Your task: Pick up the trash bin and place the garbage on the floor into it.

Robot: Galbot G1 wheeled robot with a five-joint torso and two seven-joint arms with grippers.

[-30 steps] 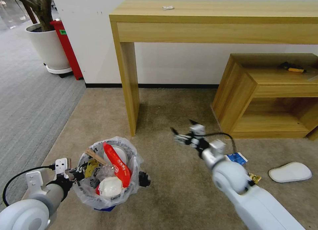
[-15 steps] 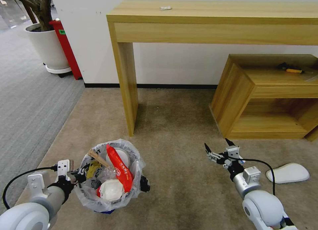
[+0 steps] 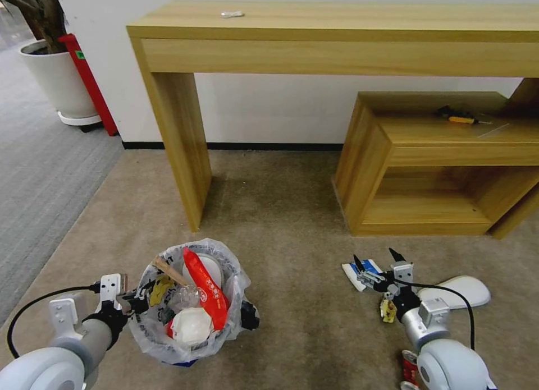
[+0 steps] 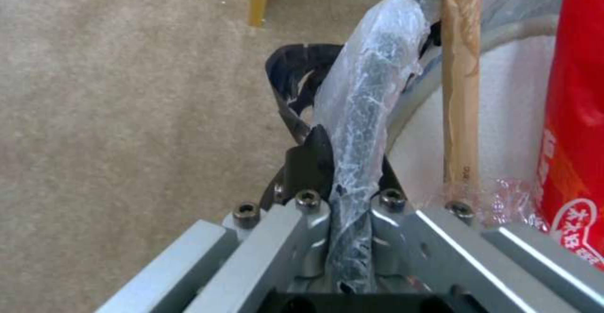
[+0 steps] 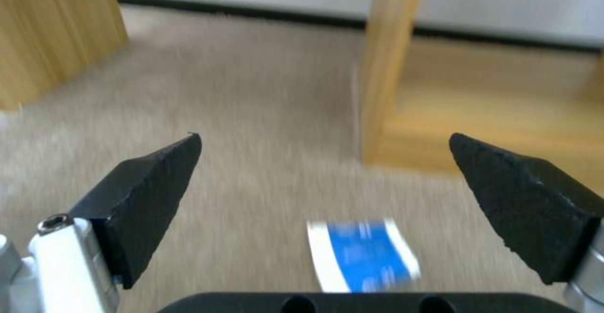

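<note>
Two grippers share our work. Our left gripper [image 4: 352,195] has its fingers clamped on the bag-lined rim of the trash bin [image 3: 188,300], holding it over the beige floor [image 3: 292,210] near the desk leg, ready for litter. Our right gripper [image 3: 377,261], fingers spread apart, hovers above the blue-white packet [image 5: 362,254], beside a white insole [image 3: 457,289].

Wooden desk [image 3: 337,28] w/ low shelf unit [image 3: 438,165] beneath, white plant pot [image 3: 56,78] (far left), grey striped carpet [image 3: 39,177].
</note>
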